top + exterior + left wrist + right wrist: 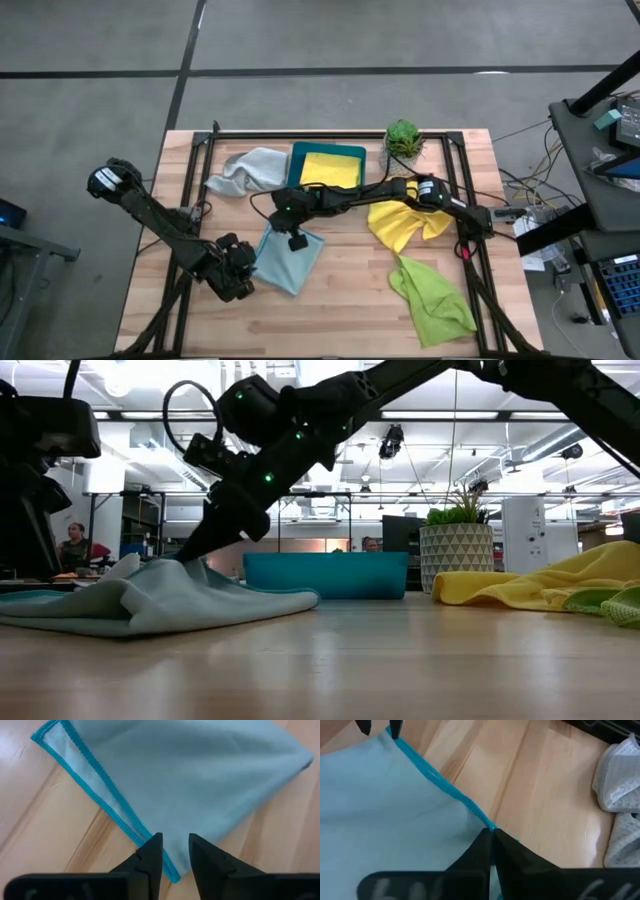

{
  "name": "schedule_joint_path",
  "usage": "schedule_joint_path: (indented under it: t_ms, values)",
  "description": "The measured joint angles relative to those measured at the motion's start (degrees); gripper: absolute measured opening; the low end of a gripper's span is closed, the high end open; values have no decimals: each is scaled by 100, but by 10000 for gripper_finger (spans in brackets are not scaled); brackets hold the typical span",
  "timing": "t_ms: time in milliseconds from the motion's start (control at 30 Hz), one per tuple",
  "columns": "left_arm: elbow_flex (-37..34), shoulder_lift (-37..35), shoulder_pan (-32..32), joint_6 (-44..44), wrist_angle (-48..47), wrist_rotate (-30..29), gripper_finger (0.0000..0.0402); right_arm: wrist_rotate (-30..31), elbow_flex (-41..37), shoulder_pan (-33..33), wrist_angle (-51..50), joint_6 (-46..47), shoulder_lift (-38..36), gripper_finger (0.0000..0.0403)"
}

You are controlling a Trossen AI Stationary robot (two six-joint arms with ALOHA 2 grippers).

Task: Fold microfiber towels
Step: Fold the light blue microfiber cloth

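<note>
Light blue towel (200,775) is spread on the wooden table (45,815); left gripper (175,851) is poised slightly parted at its stitched edge.

Both arms are dark, almost black, made of slim tubes joined by thicker round joints. Near the wooden table (340,290), the left arm (160,220) has a bulky rounded joint with a small white marking at its outer end. The right arm (390,195) carries a pale round patch on one joint and small green lights along its links; a black cable loops out of its wrist part. The left gripper (175,857) has two black, wedge-shaped fingers with angular edges. The right gripper (491,850) has two smooth, matte black fingers, narrowing to thin points.
</note>
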Motion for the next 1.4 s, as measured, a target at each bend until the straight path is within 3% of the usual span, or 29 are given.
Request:
schedule_joint_path:
  t_ms: [500,733,1133,1400]
  values:
    - [-378,2,-1,-596,42,263,81,52,28,4,86,79,175,9]
    - [-406,2,-2,55,515,560,8,48,28,-9,176,302,219,13]
    - [-260,2,-11,-326,-705,774,0,59,45,-61,284,1066,206,115]
    - [188,-18,-11,-219,-607,1054,0,53,56,-57,201,1498,72,136]
